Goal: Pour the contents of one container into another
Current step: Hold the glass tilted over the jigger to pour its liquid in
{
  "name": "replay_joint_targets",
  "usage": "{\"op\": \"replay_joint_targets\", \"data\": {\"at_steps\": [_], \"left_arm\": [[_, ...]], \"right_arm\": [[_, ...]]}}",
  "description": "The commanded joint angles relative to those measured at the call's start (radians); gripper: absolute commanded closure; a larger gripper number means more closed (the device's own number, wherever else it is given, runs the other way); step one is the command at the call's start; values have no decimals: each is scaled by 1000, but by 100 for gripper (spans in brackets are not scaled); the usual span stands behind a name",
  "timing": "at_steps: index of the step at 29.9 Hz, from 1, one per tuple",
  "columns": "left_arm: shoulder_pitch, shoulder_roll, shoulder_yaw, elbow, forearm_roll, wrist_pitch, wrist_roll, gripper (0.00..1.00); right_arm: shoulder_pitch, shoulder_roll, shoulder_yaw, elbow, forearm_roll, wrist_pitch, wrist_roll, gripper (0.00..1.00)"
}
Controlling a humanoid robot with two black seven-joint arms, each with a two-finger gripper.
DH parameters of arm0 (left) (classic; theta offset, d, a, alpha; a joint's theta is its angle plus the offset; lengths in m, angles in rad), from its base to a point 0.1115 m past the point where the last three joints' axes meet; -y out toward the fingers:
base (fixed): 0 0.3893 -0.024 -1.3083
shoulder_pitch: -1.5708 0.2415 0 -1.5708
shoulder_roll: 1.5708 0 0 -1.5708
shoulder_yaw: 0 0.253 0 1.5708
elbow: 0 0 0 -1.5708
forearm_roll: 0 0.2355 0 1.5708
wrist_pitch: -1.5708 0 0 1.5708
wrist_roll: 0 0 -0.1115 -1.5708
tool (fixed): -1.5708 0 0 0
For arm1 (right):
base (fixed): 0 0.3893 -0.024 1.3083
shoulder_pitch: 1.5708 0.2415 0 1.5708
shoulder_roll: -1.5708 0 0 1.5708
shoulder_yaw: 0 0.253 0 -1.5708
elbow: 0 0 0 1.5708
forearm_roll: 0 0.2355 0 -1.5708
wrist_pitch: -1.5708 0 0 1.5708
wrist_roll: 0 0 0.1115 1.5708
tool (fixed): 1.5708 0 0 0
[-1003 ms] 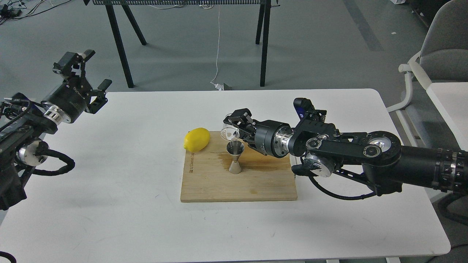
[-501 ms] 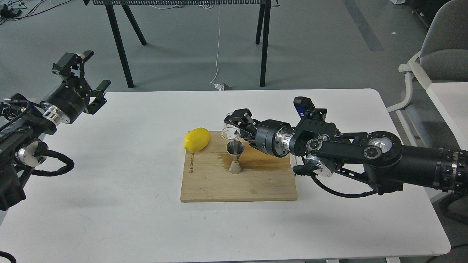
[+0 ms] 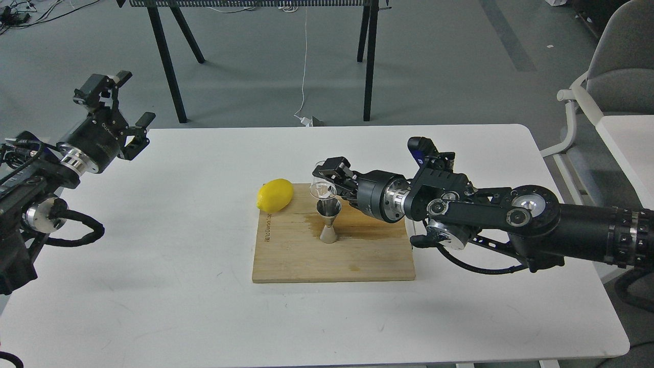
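Right claw [image 3: 327, 176] pinches the glass cup [image 3: 322, 187] tipped over the jigger [image 3: 329, 221], mid-pour; next likely needs righting it.

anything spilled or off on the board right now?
Yes. A dark wet-looking patch stains the cutting board around the jigger, spreading right under the right gripper, which holds the glass cup. The jigger stands upright. The lemon sits half off the board's far-left corner.
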Motion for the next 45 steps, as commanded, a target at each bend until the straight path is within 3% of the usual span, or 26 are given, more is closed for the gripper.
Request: {"op": "replay_joint_targets", "data": {"at_steps": [1, 45], "left_arm": [[0, 0, 0, 0, 0, 0, 0, 0], [0, -6, 0, 15, 0, 0, 0, 0]], "right_arm": [[0, 0, 0, 1, -5, -3, -1, 53], [54, 6, -78, 1, -118, -23, 3, 53]]}}
